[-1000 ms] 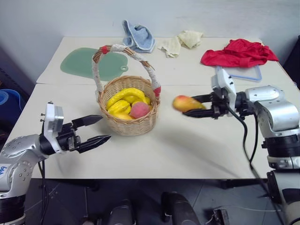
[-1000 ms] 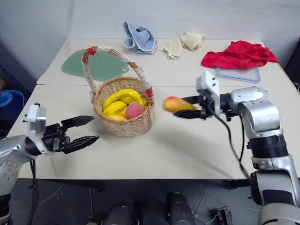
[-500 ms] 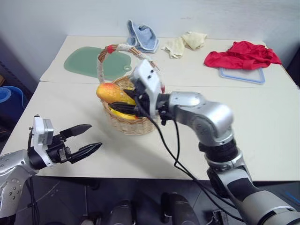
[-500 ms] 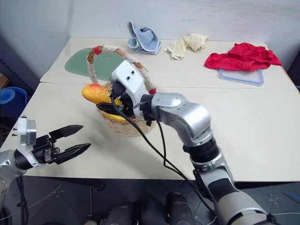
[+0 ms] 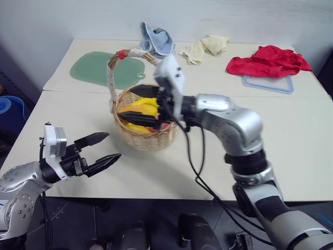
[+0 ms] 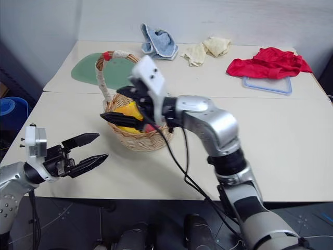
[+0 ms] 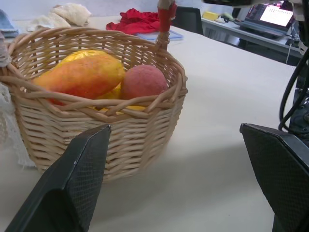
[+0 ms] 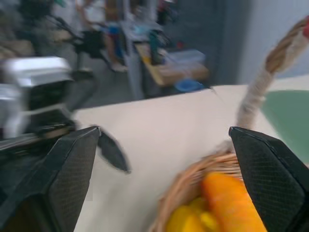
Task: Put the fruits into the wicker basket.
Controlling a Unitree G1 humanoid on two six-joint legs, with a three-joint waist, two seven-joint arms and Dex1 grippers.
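Note:
The wicker basket (image 5: pixel 148 138) stands on the near table, its cloth-wrapped handle (image 5: pixel 111 78) arching over it. Inside lie the orange-yellow mango (image 7: pixel 82 75) and the pink-red peach (image 7: pixel 143 81), resting on yellow bananas (image 5: pixel 136 126). My right gripper (image 5: pixel 125 100) hovers just over the basket's mouth, pointing left, open with nothing between its fingers; the mango (image 8: pixel 231 203) lies below them. To the basket's front left, my left gripper (image 5: pixel 112 146) hangs open and empty, apart from the basket and pointing toward it.
On the far table lie a green mat (image 5: pixel 96 70), a blue cloth (image 5: pixel 156 39), a pale yellow cloth (image 5: pixel 205 47) and a red cloth (image 5: pixel 268 60) on a blue-rimmed board (image 5: pixel 270 83). Bare tabletop lies right of and in front of the basket.
My right gripper carried the mango from the basket's right to over it, then opened and let it go; the mango now lies in the basket. The left gripper has barely moved.

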